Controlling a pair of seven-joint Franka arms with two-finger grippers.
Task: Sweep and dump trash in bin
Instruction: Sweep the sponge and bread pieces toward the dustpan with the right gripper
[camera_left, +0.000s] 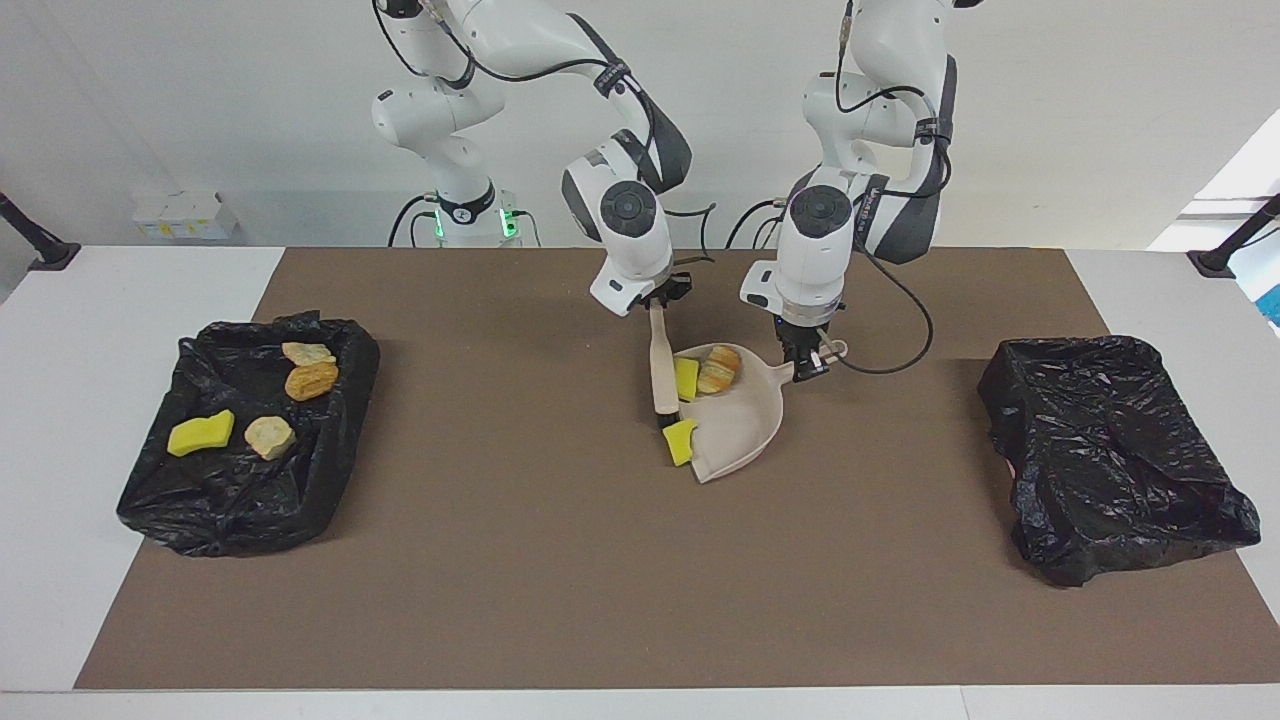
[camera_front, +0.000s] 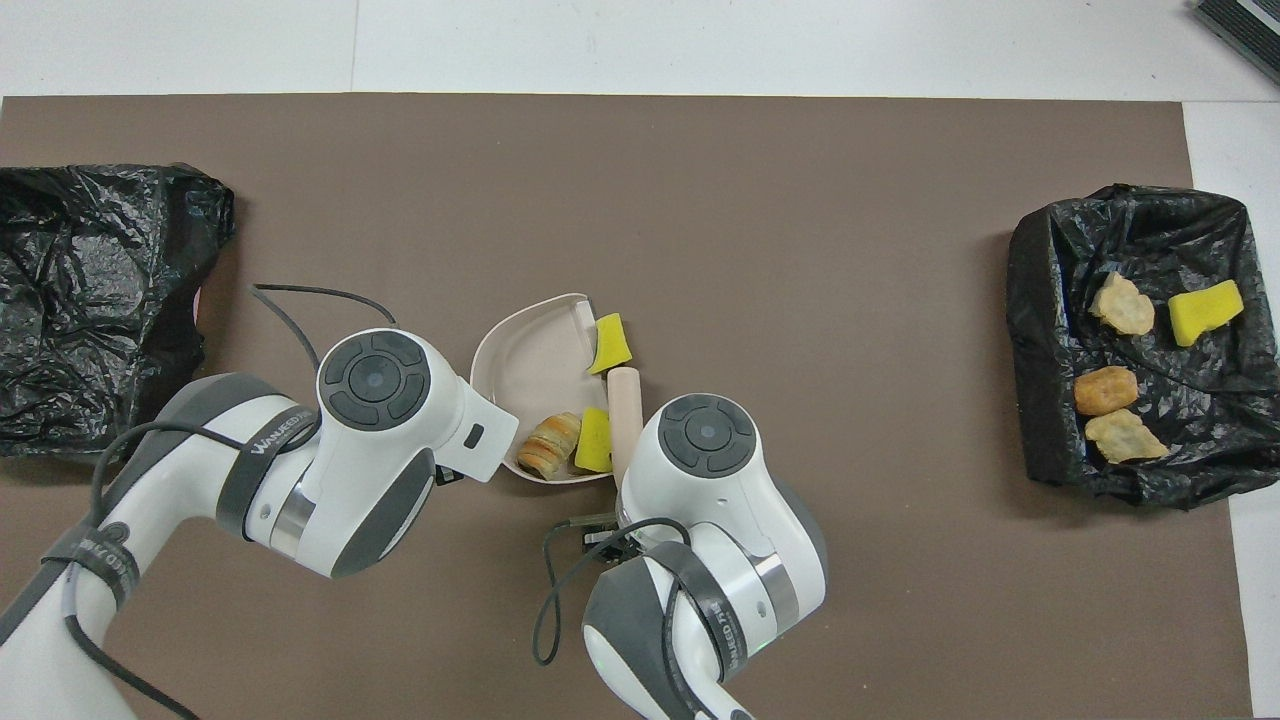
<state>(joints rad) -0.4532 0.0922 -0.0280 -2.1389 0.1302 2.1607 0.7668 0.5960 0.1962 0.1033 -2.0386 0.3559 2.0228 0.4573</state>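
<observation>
— What takes up the most room?

— The brown mat (camera_left: 560, 560) over the white table (camera_left: 120, 300). Next, two bins lined with black bags: the bin at the right arm's end (camera_left: 160, 500) and the covered bin at the left arm's end (camera_left: 1110, 460).

— And the arms?

— Both work mid-table. The left gripper (camera_left: 806, 368) is clamped on the handle of the beige dustpan (camera_left: 745, 425), which rests on the mat. The right gripper (camera_left: 660, 300) is closed around the top of the brush (camera_left: 662, 372), whose dark bristles touch the mat at the dustpan's open edge.

— Where is the trash?

— Split in two lots. Inside the dustpan lie an orange-striped piece (camera_left: 719, 369) and, touching it, a yellow sponge chunk (camera_left: 686, 379) pressed against the brush. A second yellow chunk (camera_left: 681, 441) sits at the pan's lip by the bristles, farther from the robots; whether it is fully inside I cannot tell.

— The rest?

— In the bin at the right arm's end: a yellow sponge (camera_left: 200, 432), a pale lump (camera_left: 269, 437) beside it, a brown lump (camera_left: 311, 380), and a beige lump (camera_left: 306, 353) nearest the robots.
</observation>
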